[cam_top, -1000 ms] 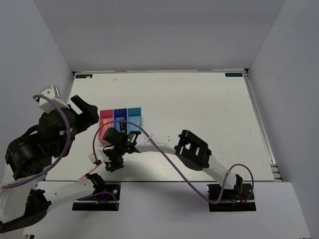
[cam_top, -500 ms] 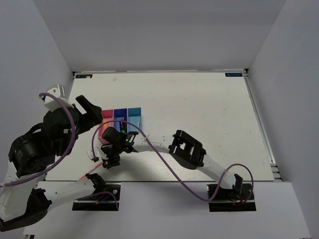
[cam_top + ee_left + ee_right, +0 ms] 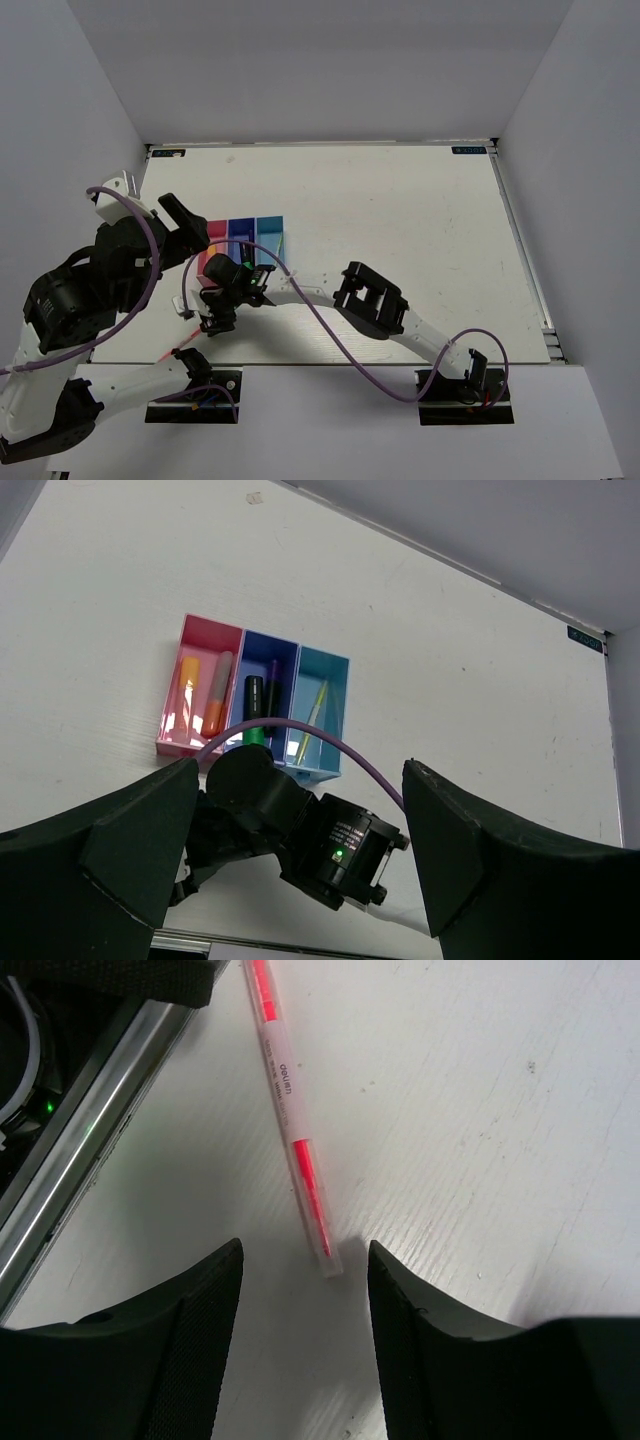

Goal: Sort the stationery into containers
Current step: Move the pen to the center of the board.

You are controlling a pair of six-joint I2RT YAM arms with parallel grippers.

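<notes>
A white table fills the floor of a plain booth with pale grey-violet walls. Everything else is placed from the row of 3 joined bins on the table's left part.

The left arm rears up to the left of the bins, well above the table. Its left gripper looks down on the bins from overhead, fingers spread wide with nothing between them.

The right arm stretches across from the right, and its wrist passes just on the near side of the bins. The right gripper hangs low over the table to the near-left of the bins, fingers parted and pinching nothing.

The pink-red bin is the leftmost. It holds 2 markers side by side: an orange marker and a grey-topped orange marker. The dark blue bin in the middle holds a green marker with a black cap and a thin purple marker. The light blue bin on the right holds 1 thin yellowish pen, lying slantwise.

1 piece lies outside the bins — a red-and-clear pen, flat on the table to their near-left, close to the table's near metal edge. Its tip lies between the right gripper's 2 fingers, touching neither.
</notes>
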